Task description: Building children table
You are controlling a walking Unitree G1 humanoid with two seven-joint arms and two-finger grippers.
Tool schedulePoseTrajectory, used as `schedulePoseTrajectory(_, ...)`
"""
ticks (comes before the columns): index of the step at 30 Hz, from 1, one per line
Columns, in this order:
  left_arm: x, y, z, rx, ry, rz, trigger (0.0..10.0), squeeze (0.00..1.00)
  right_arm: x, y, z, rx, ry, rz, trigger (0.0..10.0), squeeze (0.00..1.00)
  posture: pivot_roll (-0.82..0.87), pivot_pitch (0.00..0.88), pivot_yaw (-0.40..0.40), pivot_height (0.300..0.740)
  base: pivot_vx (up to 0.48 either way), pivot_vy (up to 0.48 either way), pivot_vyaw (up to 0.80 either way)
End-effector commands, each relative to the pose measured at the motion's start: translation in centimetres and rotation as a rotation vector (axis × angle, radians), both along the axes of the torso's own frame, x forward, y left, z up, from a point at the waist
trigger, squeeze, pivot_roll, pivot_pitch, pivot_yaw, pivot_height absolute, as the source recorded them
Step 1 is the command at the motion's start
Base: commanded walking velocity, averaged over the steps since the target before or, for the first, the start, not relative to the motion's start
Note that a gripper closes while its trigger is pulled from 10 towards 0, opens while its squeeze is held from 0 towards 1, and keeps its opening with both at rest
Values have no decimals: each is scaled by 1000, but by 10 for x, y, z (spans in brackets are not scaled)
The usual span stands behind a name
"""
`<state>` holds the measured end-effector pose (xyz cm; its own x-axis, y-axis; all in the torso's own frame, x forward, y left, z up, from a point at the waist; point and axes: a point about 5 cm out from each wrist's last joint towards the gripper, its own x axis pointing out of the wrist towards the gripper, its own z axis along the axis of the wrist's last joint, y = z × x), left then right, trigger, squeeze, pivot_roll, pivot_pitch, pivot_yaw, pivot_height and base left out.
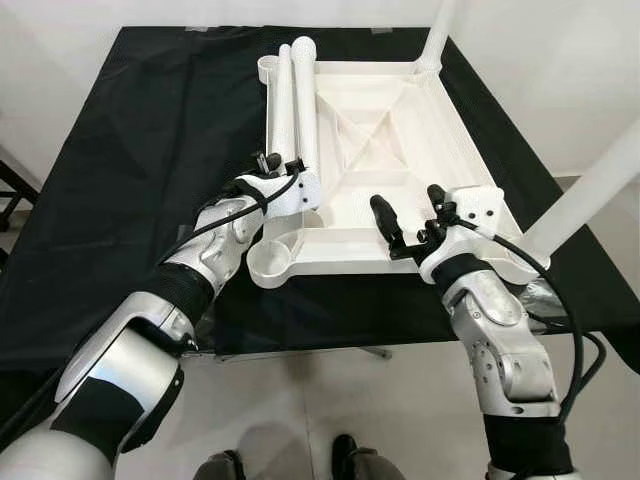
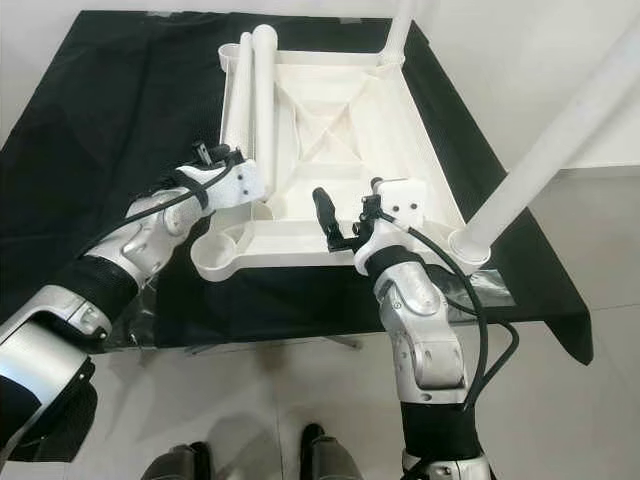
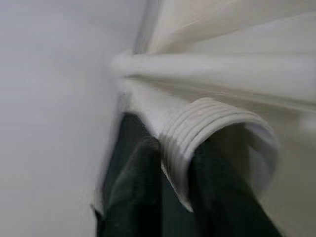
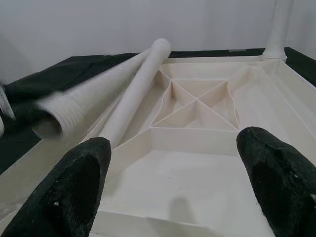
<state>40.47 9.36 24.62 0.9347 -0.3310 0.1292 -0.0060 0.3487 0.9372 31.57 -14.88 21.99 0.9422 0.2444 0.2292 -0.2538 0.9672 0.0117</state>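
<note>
Left gripper (image 1: 272,166) is closed on the threaded near end of a loose leg (image 1: 287,110). The leg's long axis runs near to far along the left rim of the upturned tabletop (image 1: 440,130). The empty near-left socket (image 1: 275,260) sits just nearer than that gripper (left arm closest). Right gripper (image 1: 408,212) hovers spread wide, holding nothing, over the near rim.

Head stereo pair looking down; wrist cameras close on tabletop (image 1: 400,130)
</note>
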Motion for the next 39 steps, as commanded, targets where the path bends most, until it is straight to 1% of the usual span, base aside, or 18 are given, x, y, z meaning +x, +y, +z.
schedulePoseTrajectory(1,-1,1,-16,18,57,4,0,0,-2,0,-1,10,7,2,10000,0,13,245,-37,740,0,0,0)
schedulePoseTrajectory(7,3,32,19,-185,-87,109,0,0,-1,0,3,45,-8,4,10000,0,16,238,-42,740,0,0,0)
schedulePoseTrajectory(11,-4,72,70,-364,-264,168,0,0,-1,3,12,144,-35,57,10000,0,19,233,-48,740,0,0,0)
schedulePoseTrajectory(14,-4,72,70,-364,-264,168,0,0,-1,3,12,144,-35,57,10000,0,19,233,-48,740,0,0,0)
schedulePoseTrajectory(16,-18,95,99,-539,-347,124,0,0,0,6,22,236,-62,117,10000,0,27,230,-54,740,0,0,0)
schedulePoseTrajectory(17,-18,95,99,-539,-347,124,0,0,0,6,22,236,-62,117,10000,0,27,230,-54,740,0,0,0)
schedulePoseTrajectory(18,-26,105,110,-664,-379,76,0,0,1,8,27,294,-73,151,10000,0,34,229,-59,740,0,0,0)
schedulePoseTrajectory(20,-26,105,110,-664,-379,76,0,0,1,8,27,294,-73,151,10000,0,34,229,-59,740,0,0,0)
schedulePoseTrajectory(21,-33,112,117,-787,-374,4,0,0,2,12,32,365,-80,205,10000,0,40,228,-64,740,0,0,0)
schedulePoseTrajectory(23,-53,108,125,-1120,-233,-335,0,0,-2,25,45,537,-89,407,10000,0,50,225,-74,740,0,0,0)
schedulePoseTrajectory(26,-65,104,128,-1235,-166,-506,706,0,-5,31,52,597,-102,501,10000,0,50,224,-74,740,0,0,0)
schedulePoseTrajectory(27,-77,99,127,-1298,-75,-679,471,0,-12,37,60,657,-124,633,10000,0,52,222,-78,740,0,0,0)
schedulePoseTrajectory(28,-89,95,121,-1310,8,-801,3451,0,-19,42,66,709,-132,767,10000,0,60,220,-83,740,0,0,0)
schedulePoseTrajectory(29,-89,95,121,-1310,8,-801,3451,0,-19,42,66,709,-132,767,10000,0,60,220,-83,740,0,0,0)
schedulePoseTrajectory(30,-100,90,114,-1289,85,-898,7725,0,-26,45,72,727,-152,881,10000,0,63,217,-83,740,0,0,0)
schedulePoseTrajectory(32,-107,87,108,-1268,132,-951,7725,0,-31,46,75,733,-165,948,10000,0,63,217,-83,740,0,0,0)
schedulePoseTrajectory(33,-112,84,104,-1298,179,-999,10000,0,-34,48,76,733,-166,1003,10000,0,64,218,-85,740,0,0,0)
schedulePoseTrajectory(39,-132,61,80,-1275,394,-1141,10000,0,-43,55,78,699,-161,1126,10000,0,72,214,-91,740,0,0,0)
